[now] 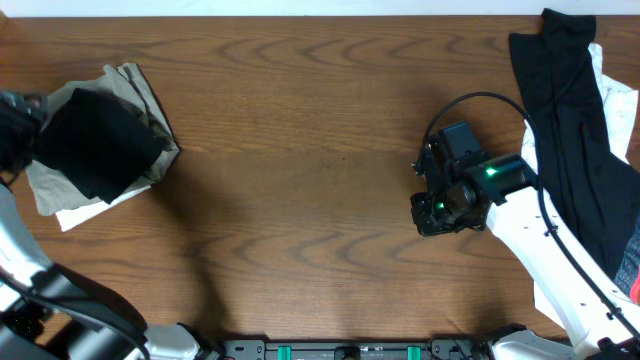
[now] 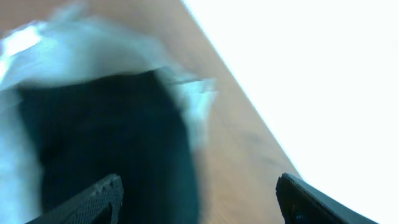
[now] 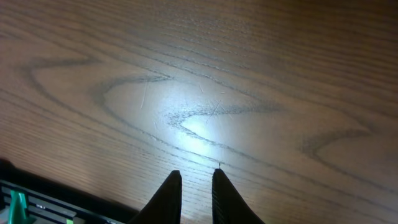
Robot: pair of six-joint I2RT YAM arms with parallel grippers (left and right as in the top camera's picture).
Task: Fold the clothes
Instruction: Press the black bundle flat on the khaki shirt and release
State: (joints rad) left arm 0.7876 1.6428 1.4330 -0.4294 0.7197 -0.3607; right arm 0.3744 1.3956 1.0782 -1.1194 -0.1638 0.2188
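Since clothes lie at both ends of the table (image 1: 300, 120), treat each end separately. At 3 o'clock, running up to the 1 o'clock corner, sits the unfolded pile: a long black garment (image 1: 570, 120) draped over white pieces (image 1: 620, 110). At 9 o'clock is the stack: a folded black piece (image 1: 95, 145) resting on an olive-grey piece (image 1: 140, 85), with a white piece (image 1: 85, 212) showing beneath at its 7 o'clock edge. The left gripper (image 2: 199, 193) hangs over this stack with fingers wide apart and nothing between them; its view is blurred, so contact with the cloth cannot be confirmed. The right gripper (image 3: 194, 186) hovers over bare wood between centre and 3 o'clock, just beside the pile, fingers almost together and holding nothing. Judged from this layout, the step in hand is depositing a folded piece on the stack. The next move calls for pulling one garment from the pile to the centre and spreading it flat; the draped black garment will likely drag the white pieces along.
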